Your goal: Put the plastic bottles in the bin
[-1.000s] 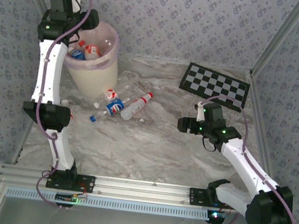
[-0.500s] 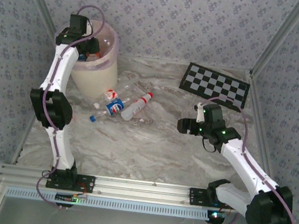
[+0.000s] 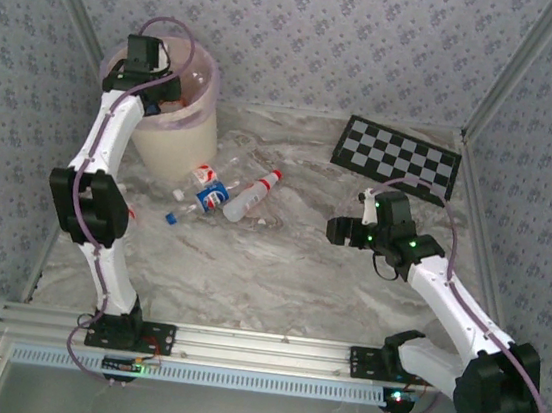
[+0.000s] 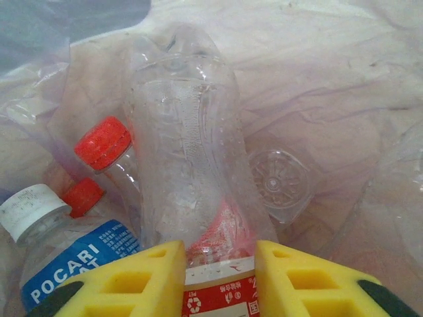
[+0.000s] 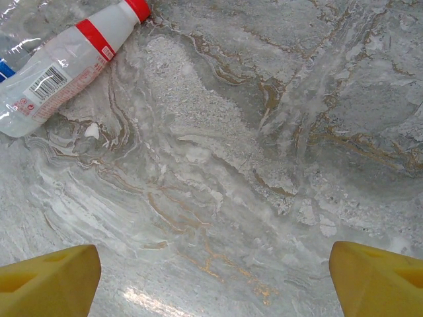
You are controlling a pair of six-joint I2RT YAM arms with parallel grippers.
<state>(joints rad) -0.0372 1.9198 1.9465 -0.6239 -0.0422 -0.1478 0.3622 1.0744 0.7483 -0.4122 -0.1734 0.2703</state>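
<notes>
My left gripper (image 3: 154, 91) reaches down into the bin (image 3: 178, 144), a cream wastebasket with a pale bag (image 4: 317, 79) over its rim. In the left wrist view its yellow fingers (image 4: 142, 281) stand at both sides of a clear plastic bottle with a red label (image 4: 188, 172). My left gripper (image 4: 219, 277) is opening at that bottle. Beside it in the bin lie a red-capped bottle (image 4: 104, 142) and a blue-labelled one (image 4: 73, 264). More bottles lie on the table: a white red-capped one (image 3: 252, 196) (image 5: 63, 69) and a blue-labelled one (image 3: 212, 196). My right gripper (image 3: 339, 229) (image 5: 215, 277) hovers open over bare marble.
A black-and-white checkerboard (image 3: 398, 159) lies at the back right. A small blue cap (image 3: 170, 218) is on the loose blue-labelled bottle. Patterned walls close in the table on three sides. Open marble (image 3: 277, 277) stretches between the two arms.
The left gripper dropped from above the bin down inside it. The right arm has not moved.
</notes>
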